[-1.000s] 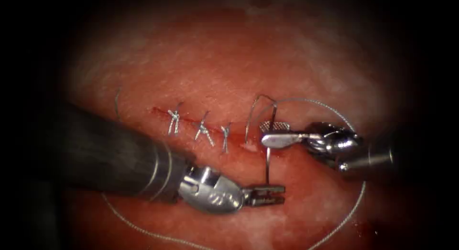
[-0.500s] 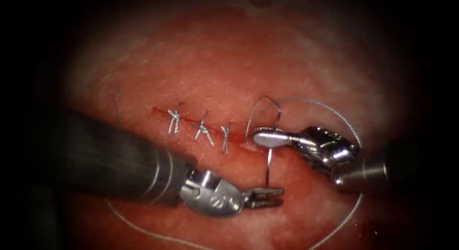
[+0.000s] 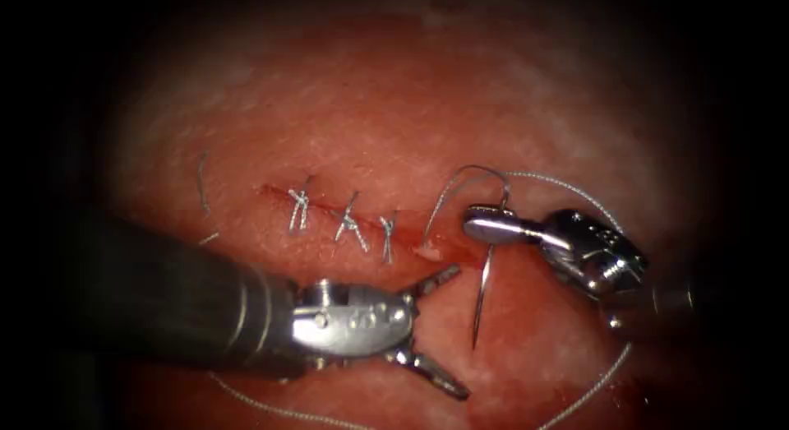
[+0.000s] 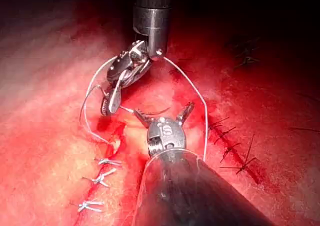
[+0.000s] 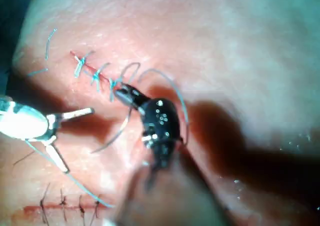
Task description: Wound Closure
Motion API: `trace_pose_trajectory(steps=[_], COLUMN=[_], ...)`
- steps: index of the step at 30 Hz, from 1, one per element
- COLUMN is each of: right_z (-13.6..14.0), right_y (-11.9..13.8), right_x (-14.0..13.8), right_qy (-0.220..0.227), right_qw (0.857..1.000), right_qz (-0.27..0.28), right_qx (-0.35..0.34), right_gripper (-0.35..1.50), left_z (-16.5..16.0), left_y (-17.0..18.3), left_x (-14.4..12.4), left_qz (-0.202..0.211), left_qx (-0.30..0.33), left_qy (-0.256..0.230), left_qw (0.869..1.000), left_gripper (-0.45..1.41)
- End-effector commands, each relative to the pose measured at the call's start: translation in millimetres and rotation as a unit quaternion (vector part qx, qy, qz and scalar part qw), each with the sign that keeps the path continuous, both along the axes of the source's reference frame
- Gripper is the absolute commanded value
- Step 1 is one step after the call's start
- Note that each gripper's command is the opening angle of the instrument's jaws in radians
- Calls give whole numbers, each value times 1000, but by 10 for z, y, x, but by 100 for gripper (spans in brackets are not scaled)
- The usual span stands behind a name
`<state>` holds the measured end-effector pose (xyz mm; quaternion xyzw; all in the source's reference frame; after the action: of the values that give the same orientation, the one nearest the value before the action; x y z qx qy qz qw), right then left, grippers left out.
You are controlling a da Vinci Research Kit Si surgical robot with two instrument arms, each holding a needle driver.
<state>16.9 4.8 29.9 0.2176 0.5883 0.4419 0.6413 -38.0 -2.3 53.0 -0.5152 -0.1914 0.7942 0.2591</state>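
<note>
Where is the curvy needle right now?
In the endoscope view the needle hangs from the right tool, which grips it near its thread end, just right of the three stitches. Its tip points down beside the left tool's open jaws, outside the tissue.

Bright middle, dark rim in the endoscope view.
The light comes, I think, from the endoscope's own side: the tissue [image 3: 394,109] glows at the centre and fades to black toward every edge. Glare sits on my left hand [image 3: 460,331], spread open, and on my right hand [image 3: 481,224], clamped on the glinting needle [image 3: 481,302]. In the right wrist view my right hand throws a heavy shadow on the tissue.
</note>
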Motion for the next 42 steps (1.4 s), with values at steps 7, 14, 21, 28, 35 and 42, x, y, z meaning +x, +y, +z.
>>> trace_pose_trajectory(steps=[7, 14, 21, 28, 35, 42], right_z=[-3, -4, -4, -3, -3, 5], right_y=[-7, -6, -7, -9, -9, -14], right_x=[6, 6, 9, 12, 13, 26], right_qy=[5, 3, 2, -1, -3, -14], right_qw=[999, 998, 997, 995, 994, 990], right_qz=[5, 5, 0, -4, -4, -13], right_qx=[-42, -68, -83, -101, -106, -141], right_gripper=[-35, -35, -35, -35, -35, -35], left_z=[39, 103, 132, 147, 168, 189], left_y=[-2, -7, 13, 31, 31, 39], left_x=[19, 21, 11, 9, 15, 13], left_qz=[51, 115, 79, 29, 27, 35], left_qx=[56, 63, 47, 34, 41, 48], left_qy=[50, 124, 165, 226, 270, 288], left_qw=[996, 984, 982, 973, 962, 956], left_gripper=[-45, -45, -45, -45, -45, -45])
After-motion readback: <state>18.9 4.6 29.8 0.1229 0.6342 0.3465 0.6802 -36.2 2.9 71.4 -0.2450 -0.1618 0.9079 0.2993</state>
